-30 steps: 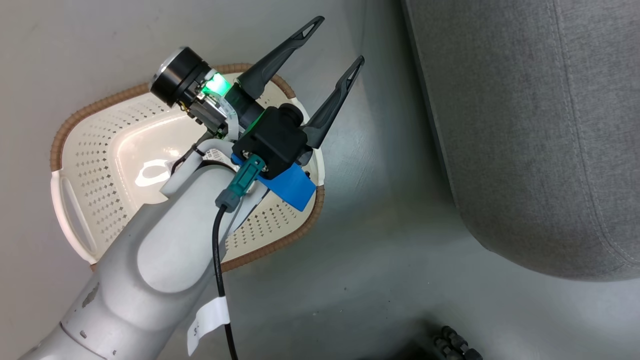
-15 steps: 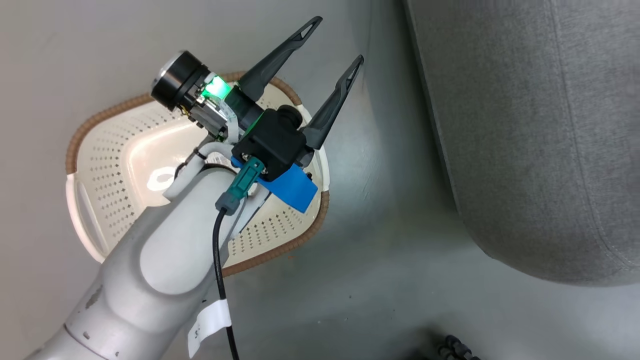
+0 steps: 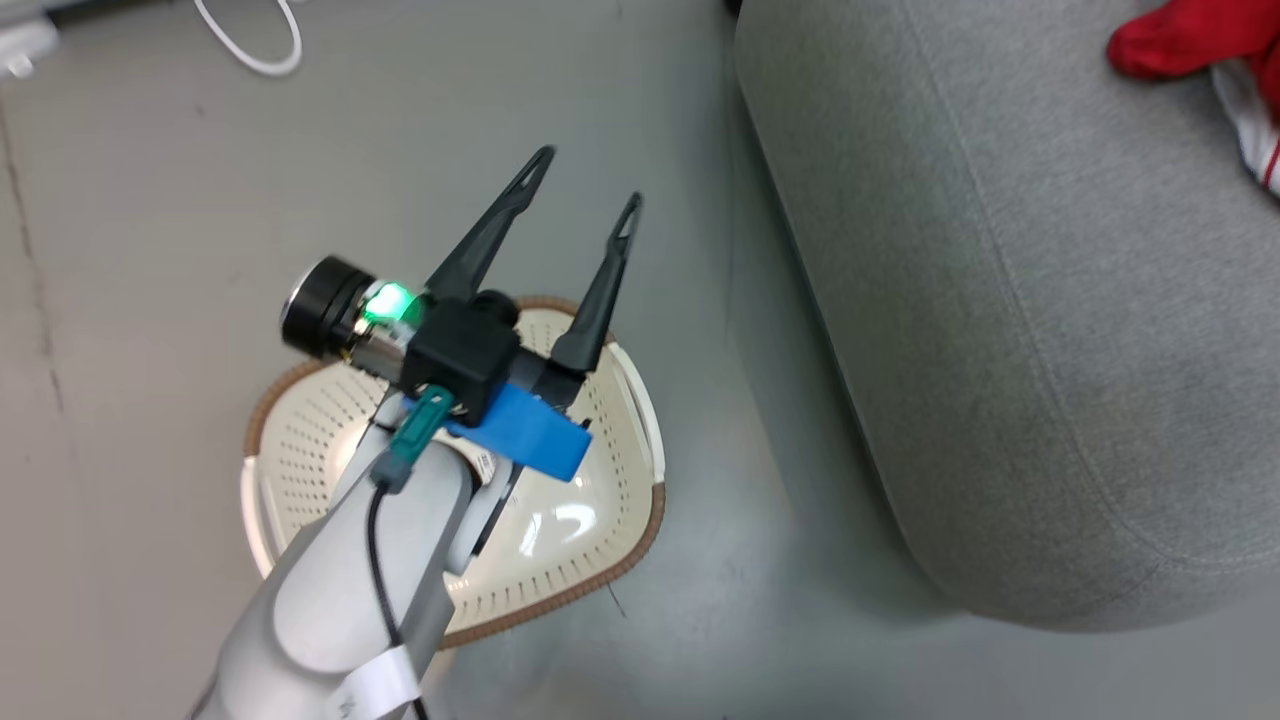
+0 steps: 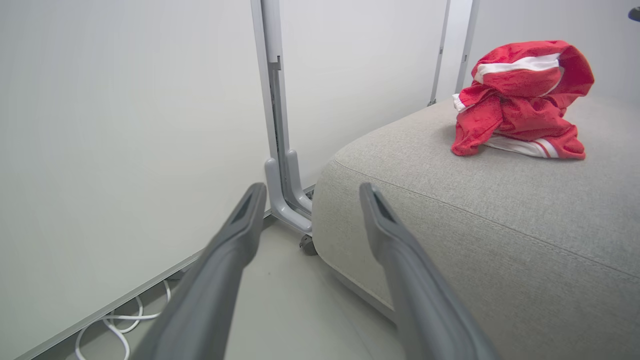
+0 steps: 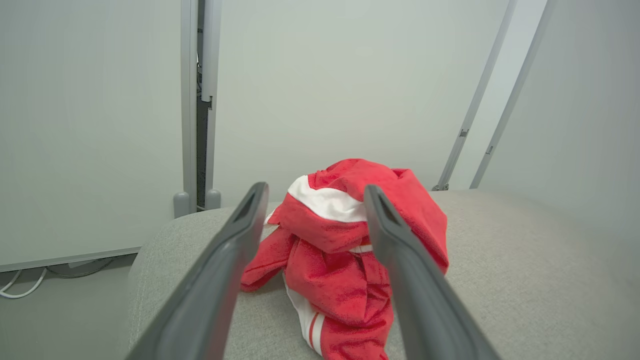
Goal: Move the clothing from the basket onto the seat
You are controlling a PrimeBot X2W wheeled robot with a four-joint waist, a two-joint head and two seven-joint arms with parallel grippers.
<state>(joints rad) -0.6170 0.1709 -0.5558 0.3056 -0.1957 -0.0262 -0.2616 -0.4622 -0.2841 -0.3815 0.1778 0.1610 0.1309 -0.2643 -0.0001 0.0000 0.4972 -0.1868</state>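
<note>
One red heap of clothing (image 5: 350, 240) sits on the seat (image 5: 525, 260), and that's your story at this moment. Look along your right gripper (image 5: 315, 187): its two fingers stand well apart, framing the heap and gripping nothing. The fabric lies beyond them on the cushion, slumped under its own weight, with a white panel on top and striped trim at the bottom. I can't tell whether that bundle is one garment or two.

Down on the floor (image 3: 150, 300), the basket (image 3: 560, 585) stands near the seat's rounded edge, so any lift across is a short one. Your left gripper (image 3: 588, 175) hangs above the basket's far rim with its jaws wide and nothing between them, fingers pointing out over the floor. What shows of the basket's perforated inside is bare cream plastic. The left forearm covers part of it, so a scrap could hide under there, though I'd judge that unlikely.

From the left wrist you see the heap well back from the cushion's edge, so it shouldn't slide off. My read is that the transfer is as good as done. For certainty, swing that left arm aside and check the hidden part of the basket.
</note>
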